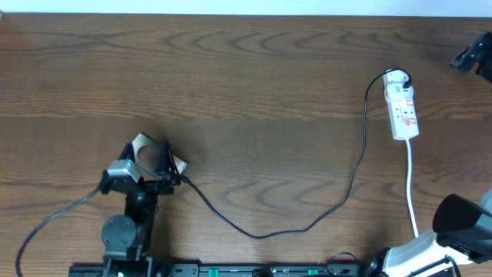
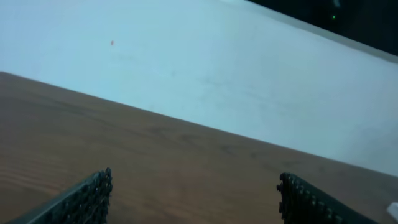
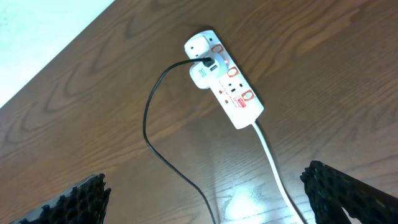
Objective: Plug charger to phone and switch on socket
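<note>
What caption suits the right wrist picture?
Open right gripper facing a white power strip with red switch marks, thin black cable plugged in, on brown wooden table.

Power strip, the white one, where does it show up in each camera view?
Overhead: power strip at the right, upper half.
Left wrist: just a bit of it at the lower right edge.
Right wrist: power strip upper centre, angled.
Shared landmark: the black cable plugged into it, in overhead and right wrist.

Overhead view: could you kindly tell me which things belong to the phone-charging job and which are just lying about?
Belonging to the job:
- phone
- charger cable, plugged in at the strip
- socket strip with its white cord

Just lying about:
- nothing; the dark object at the top right edge, cut off by the frame, is the right gripper
</note>
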Robot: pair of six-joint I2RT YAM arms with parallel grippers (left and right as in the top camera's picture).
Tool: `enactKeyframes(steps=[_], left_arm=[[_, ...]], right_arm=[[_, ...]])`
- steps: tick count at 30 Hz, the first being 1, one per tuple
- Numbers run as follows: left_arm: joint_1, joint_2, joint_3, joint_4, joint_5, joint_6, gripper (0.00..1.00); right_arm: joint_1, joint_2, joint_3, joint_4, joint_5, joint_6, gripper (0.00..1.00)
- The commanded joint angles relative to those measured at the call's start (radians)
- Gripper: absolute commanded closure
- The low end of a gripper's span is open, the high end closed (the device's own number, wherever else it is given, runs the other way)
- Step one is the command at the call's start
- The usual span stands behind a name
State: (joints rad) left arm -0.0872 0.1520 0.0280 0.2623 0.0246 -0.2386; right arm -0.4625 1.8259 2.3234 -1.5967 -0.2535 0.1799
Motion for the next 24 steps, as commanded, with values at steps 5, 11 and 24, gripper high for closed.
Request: enactKeyframes(steps=[5,11,24], left_arm=[[0.021,-0.152,-0.024,-0.218,-0.018,0.036,0.16],[0.074,-0.151,-0.024,-0.336,-0.027,0.064,0.15],[0.084,-0.151,-0.024,-0.336,-0.033,0.115,0.16]], right_arm=[[0.005,-0.008,0.004,-0.001,0.001,0.014,0.01],[0.005,-0.008,0.004,-0.001,0.001,0.014,0.01],[0.005,-0.008,0.004,-0.001,0.001,0.014,0.01]])
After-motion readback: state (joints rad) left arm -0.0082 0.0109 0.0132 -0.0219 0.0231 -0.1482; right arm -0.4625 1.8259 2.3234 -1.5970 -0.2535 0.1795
